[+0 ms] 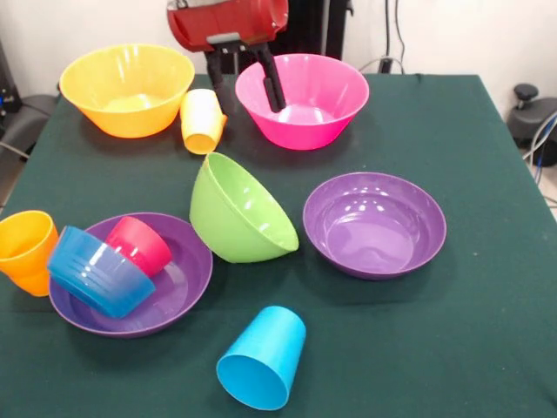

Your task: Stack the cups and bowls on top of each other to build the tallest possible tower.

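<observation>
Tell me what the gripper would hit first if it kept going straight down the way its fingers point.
Probably the green bowl: the gripper hangs well above its rim, one finger appearing over the pink bowl's inside, the other near the yellow cup. Depth is unclear from this single view.

green tablecloth (487,261); cables (396,35); black chair (531,113)

Bare cloth right of purple bowl (374,224)
</observation>
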